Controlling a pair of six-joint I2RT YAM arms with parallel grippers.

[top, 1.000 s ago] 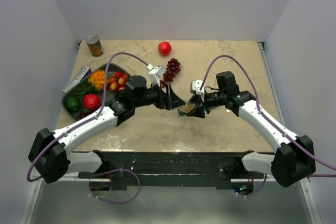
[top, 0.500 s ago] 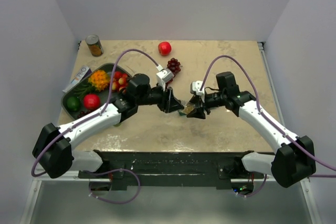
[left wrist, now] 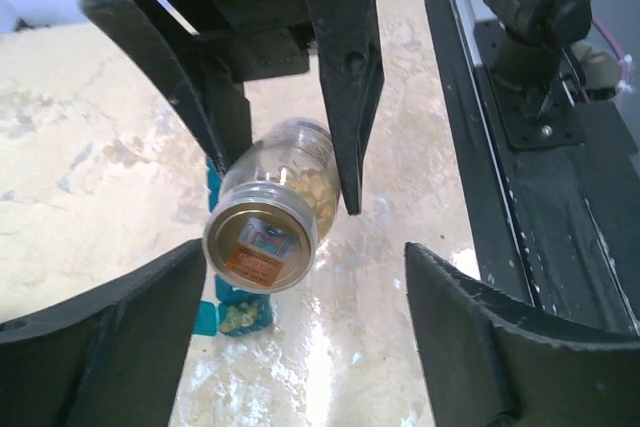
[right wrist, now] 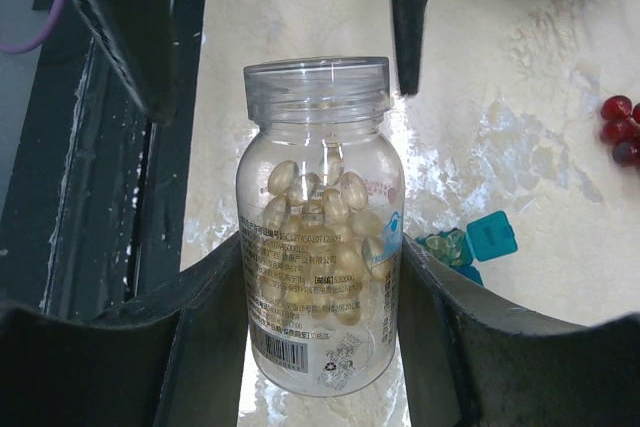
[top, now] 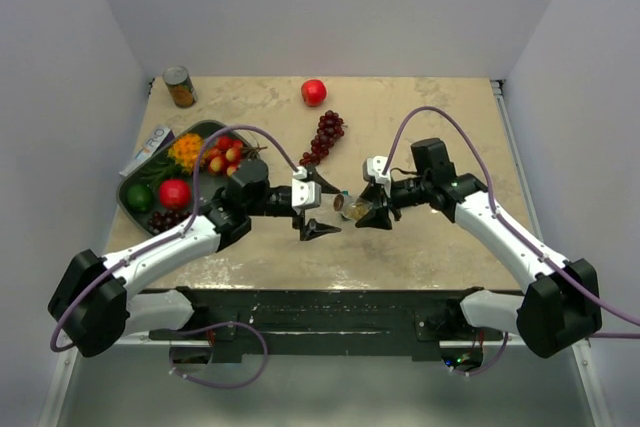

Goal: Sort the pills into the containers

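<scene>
1. Looking down from the top cam: the right gripper [top: 366, 209] is clamped on a clear pill bottle [top: 350, 207], held sideways over the middle of the table [top: 430, 107], a bit toward the near edge. The left gripper [top: 322, 210] faces it, spread wide with nothing in it.
2. Left wrist cam: the teal organiser [left wrist: 207, 319] sits on the table right under the bottle, one cell holding capsules [left wrist: 242, 315].
3. Right wrist cam: the bottle's maybe half full and the neck looks capped. I'd guess it's light, stiff and slick, so grip the belly, not the neck. The organiser looks light enough to skid, so pin its long sides.
</scene>
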